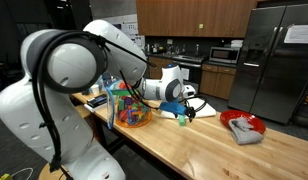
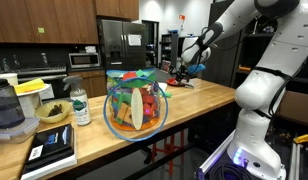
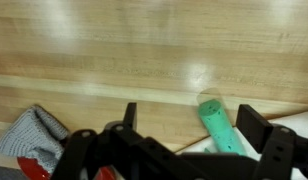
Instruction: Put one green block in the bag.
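Observation:
The green block [image 3: 220, 125] is a light-green stick lying on the wooden table, one end over the white sheet [image 3: 204, 148]. In the wrist view my gripper [image 3: 191, 120] is open, its two dark fingers on either side of the block, which lies closer to the right finger. In the first exterior view the gripper [image 1: 182, 100] [image 2: 184, 72] hangs over the white sheet [image 1: 201, 112]. The bag [image 1: 131, 106] [image 2: 134, 100] is clear plastic, stands upright on the table and is full of multicoloured blocks. It is well apart from the gripper.
A red bowl with grey cloth [image 1: 243, 125] [image 3: 34, 135] sits beyond the sheet. A blender, bowl, bottle and tablet [image 2: 54, 112] stand at one table end. The robot's own arm [image 1: 69, 70] looms beside the bag.

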Controlling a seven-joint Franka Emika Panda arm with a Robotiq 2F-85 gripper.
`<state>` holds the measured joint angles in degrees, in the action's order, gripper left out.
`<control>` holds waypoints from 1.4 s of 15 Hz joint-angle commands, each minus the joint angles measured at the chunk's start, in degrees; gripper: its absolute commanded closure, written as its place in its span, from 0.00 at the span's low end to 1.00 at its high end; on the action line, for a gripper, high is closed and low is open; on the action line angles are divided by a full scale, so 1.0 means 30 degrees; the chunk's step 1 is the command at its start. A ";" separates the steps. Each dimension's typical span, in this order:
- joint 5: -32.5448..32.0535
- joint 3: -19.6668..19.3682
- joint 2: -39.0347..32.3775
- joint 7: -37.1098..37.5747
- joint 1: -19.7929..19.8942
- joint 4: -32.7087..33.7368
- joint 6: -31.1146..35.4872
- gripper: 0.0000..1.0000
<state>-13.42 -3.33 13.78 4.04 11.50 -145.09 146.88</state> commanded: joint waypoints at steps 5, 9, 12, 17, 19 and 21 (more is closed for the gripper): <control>-0.0032 -0.0051 0.0020 0.0390 -0.0272 0.0096 -0.0044 0.00; -0.0136 0.0189 -0.0082 0.1005 -0.0415 0.0516 0.0290 0.00; -0.0341 0.0482 -0.0224 0.1313 -0.0560 0.1002 0.0709 0.00; -0.0559 0.1026 -0.0775 0.0684 -0.1154 0.2280 0.0456 0.00; -0.0812 0.1145 -0.1114 0.0134 -0.1401 0.2892 0.0219 0.00; -0.0775 0.1051 -0.1568 -0.0979 -0.1796 0.3489 0.0052 0.00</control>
<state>-14.74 0.25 11.59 5.00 7.31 -138.12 148.40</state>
